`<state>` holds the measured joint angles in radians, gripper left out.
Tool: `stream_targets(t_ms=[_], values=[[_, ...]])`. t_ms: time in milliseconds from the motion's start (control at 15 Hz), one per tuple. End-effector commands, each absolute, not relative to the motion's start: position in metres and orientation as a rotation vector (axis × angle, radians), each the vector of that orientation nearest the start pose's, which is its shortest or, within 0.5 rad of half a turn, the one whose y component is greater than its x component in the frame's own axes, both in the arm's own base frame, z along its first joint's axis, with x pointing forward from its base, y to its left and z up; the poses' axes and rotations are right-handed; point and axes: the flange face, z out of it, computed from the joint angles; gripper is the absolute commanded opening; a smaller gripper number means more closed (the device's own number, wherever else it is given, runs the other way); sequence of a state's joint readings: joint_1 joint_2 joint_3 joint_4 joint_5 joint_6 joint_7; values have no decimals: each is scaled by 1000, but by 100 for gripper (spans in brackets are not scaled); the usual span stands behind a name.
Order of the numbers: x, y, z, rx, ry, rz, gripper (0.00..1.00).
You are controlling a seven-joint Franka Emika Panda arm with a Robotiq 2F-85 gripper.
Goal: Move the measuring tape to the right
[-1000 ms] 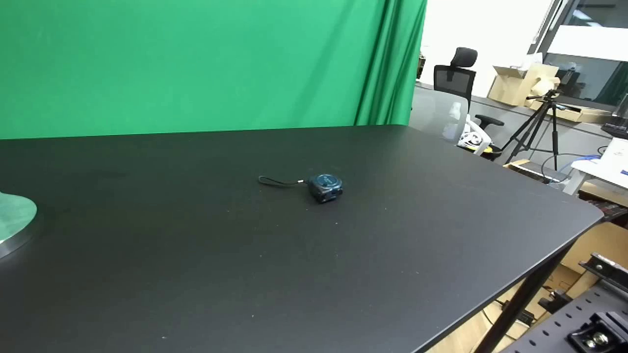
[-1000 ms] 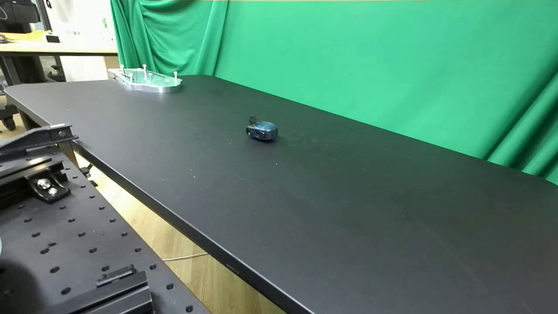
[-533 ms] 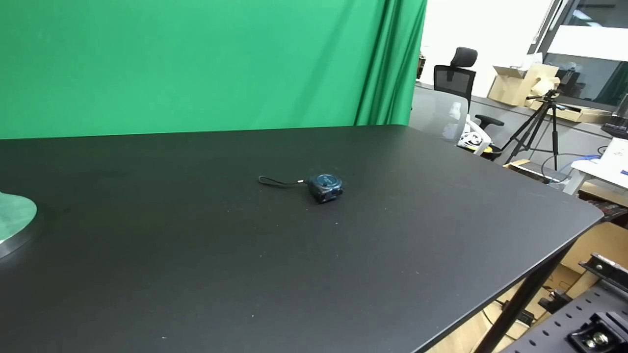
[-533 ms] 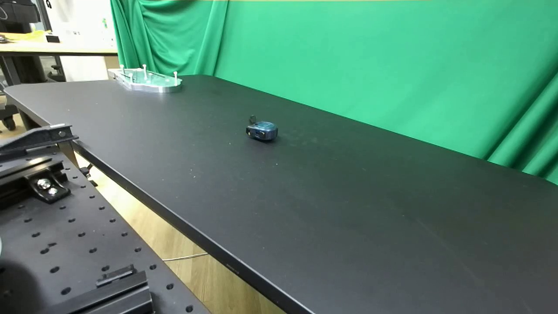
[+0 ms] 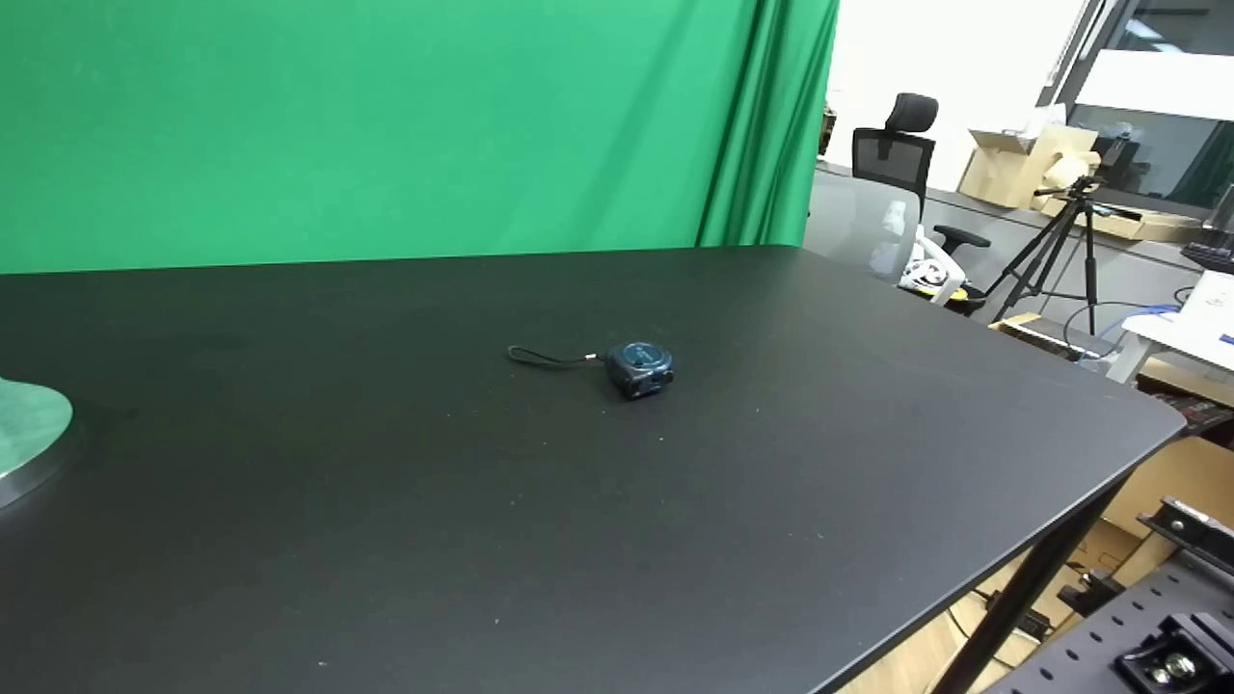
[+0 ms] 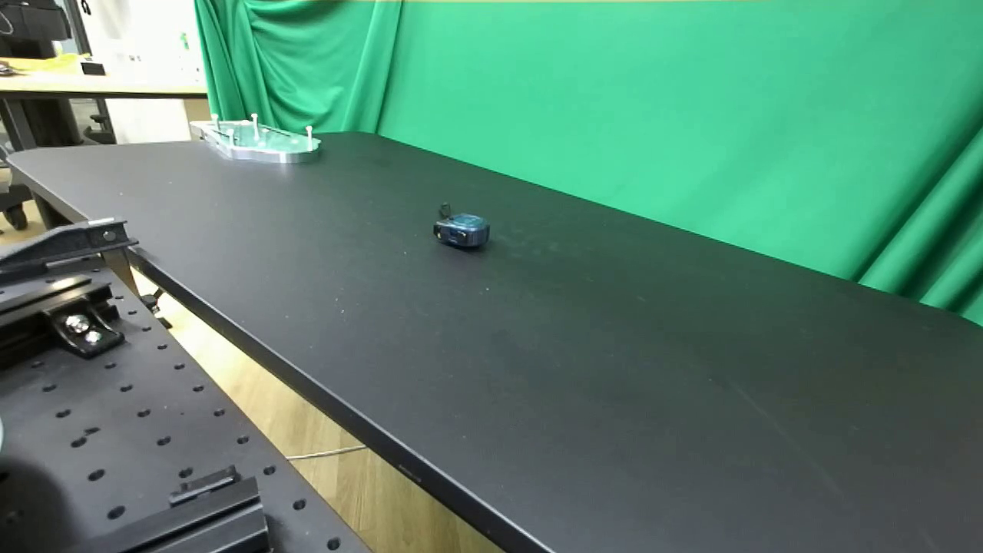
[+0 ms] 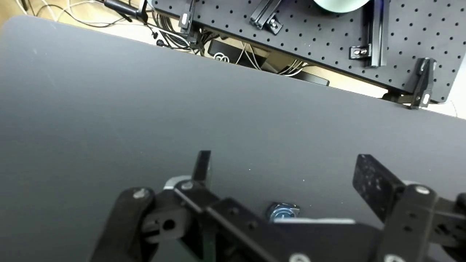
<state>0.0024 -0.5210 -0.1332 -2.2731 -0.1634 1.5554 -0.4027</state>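
Note:
The measuring tape is a small roundish blue-grey case lying on the black table in both exterior views. A thin dark wrist strap trails from it on the table. In the wrist view the measuring tape shows low in the picture, partly hidden behind the gripper's own body. My gripper shows only in the wrist view. Its two black fingers are wide apart with nothing between the tips. It is above the table and apart from the tape. No arm shows in the exterior views.
A pale green plate with a metal rim and upright pins stands at the table's far end; part of it shows at a left edge. A perforated black board with rails and a pale green round thing lies beyond the table edge.

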Motion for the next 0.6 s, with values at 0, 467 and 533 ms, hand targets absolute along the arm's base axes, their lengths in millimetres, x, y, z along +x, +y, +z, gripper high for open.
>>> stream_targets(t_ms=[0,467,533], values=[[393,-52,493,-3154,-508,349,100],[437,-3,406,-3136,-425,147,100],[441,4,394,-3118,-361,143,100]])
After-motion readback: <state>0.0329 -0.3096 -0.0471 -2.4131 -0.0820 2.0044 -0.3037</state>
